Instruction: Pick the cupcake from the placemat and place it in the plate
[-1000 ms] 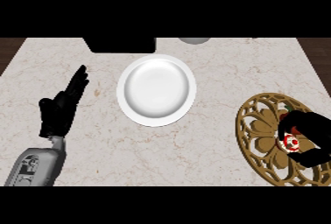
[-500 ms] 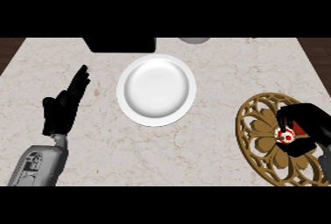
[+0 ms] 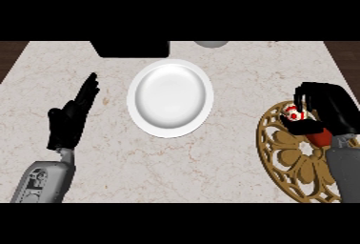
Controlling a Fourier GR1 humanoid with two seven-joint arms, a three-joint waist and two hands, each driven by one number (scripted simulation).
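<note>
Already curled round the cupcake (image 3: 294,114) at three o'clock: right hand (image 3: 325,108), gripping it over the upper rim of the gold placemat (image 3: 295,162), seemingly mid-lift toward the white plate (image 3: 170,98) at twelve. Resting open at nine, fingers up: left hand (image 3: 70,119). No readable writing anywhere.

My plate (image 3: 170,98) sits at frame centre; the placemat (image 3: 292,157) lies lower right, my right hand (image 3: 329,110) holding the cupcake (image 3: 294,114) over it; my left hand (image 3: 72,116) rests far left.
</note>
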